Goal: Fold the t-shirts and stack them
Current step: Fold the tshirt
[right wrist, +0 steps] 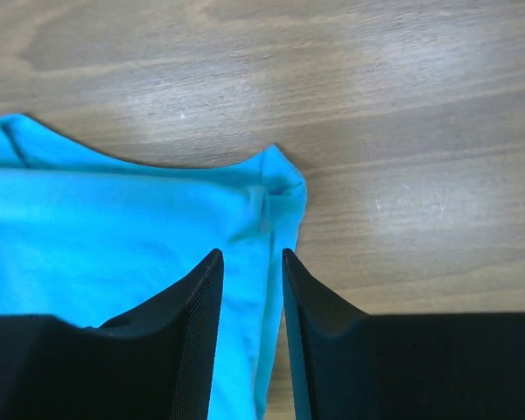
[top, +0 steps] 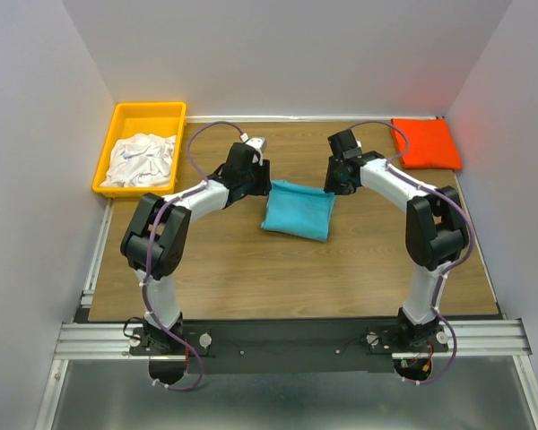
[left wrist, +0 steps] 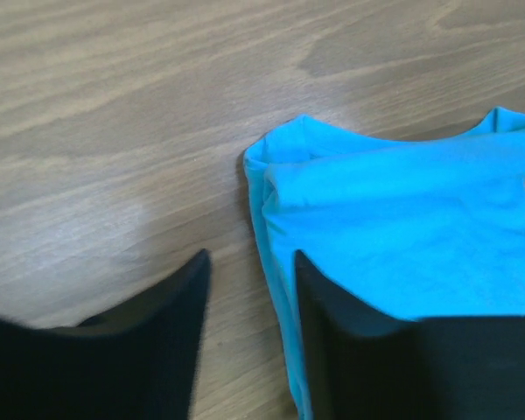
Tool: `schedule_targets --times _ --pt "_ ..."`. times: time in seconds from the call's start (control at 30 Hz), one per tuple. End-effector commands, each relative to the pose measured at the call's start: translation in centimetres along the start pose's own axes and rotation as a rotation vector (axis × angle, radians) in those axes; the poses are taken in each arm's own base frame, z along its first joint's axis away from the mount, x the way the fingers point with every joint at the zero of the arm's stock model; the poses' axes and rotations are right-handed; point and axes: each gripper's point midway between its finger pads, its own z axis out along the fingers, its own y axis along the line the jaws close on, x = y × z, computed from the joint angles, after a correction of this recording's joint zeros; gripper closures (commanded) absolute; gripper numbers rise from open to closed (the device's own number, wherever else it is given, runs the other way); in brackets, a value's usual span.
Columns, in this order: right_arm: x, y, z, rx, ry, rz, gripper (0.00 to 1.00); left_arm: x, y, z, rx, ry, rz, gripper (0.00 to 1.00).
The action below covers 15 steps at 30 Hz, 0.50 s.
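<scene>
Between the two arms, mid-desk [top: 251,269], the turquoise-blue t-shirt [top: 298,210] lies folded into a compact rectangle, its longer side running left to right. At its far left corner hangs the left end effector [left wrist: 249,258], fingers parted, one over bare wood and one over cloth, clamping nothing. The right end effector [right wrist: 251,254] sits at the far right corner. Its fingers are a narrow gap apart with flat cloth showing between them, so it is released too. The folded orange-red t-shirt [top: 425,143] rests in the desk's far right corner, well apart, nearer the right arm. Stacking likely means carrying blue rightward and away from the bases. White t-shirts [top: 142,159] wait in the yellow bin [top: 148,109].
</scene>
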Motion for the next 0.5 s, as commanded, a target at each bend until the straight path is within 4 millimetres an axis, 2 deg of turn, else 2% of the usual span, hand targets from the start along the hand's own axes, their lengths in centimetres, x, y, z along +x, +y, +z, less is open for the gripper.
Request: schedule_targets --times 0.0,0.1,0.13,0.2,0.3,0.33,0.37,0.4,0.43,0.47 --pt "-1.3 -0.4 -2.5 -0.011 -0.058 0.019 0.59 -3.9 -1.1 -3.0 0.022 -0.119 0.021 0.42" --pt "-1.7 0.8 -4.8 -0.102 -0.095 0.017 0.57 -5.4 -2.2 -6.2 0.052 -0.191 0.028 0.41" --pt "-2.0 1.6 -4.9 -0.142 -0.103 0.018 0.56 -5.5 -2.4 -6.3 0.061 -0.198 0.030 0.41" --pt "-2.0 4.2 -6.5 -0.320 -0.129 0.016 0.54 -5.2 -3.5 -7.3 0.112 -0.214 0.038 0.44" --pt "-1.3 7.2 -7.7 -0.532 -0.137 0.022 0.53 -3.5 -5.0 -7.1 0.194 -0.195 0.040 0.56" --pt "-1.0 7.7 -7.6 -0.565 -0.132 0.023 0.53 -3.1 -5.4 -6.9 0.216 -0.187 0.039 0.60" --pt "-0.8 8.1 -7.5 -0.594 -0.130 0.025 0.53 -1.8 -5.6 -6.1 0.243 -0.153 0.034 0.64" --pt "-0.6 8.7 -7.2 -0.639 -0.132 0.029 0.53 -1.8 -5.8 -5.7 0.259 -0.157 0.025 0.71" --pt "-0.3 8.8 -6.8 -0.649 -0.130 0.032 0.53 -0.9 -5.6 -4.6 0.261 -0.129 0.021 0.73" --pt "-1.3 9.2 -6.7 -0.683 -0.177 0.035 0.53 -1.4 -6.1 -4.2 0.284 -0.138 0.022 0.76"
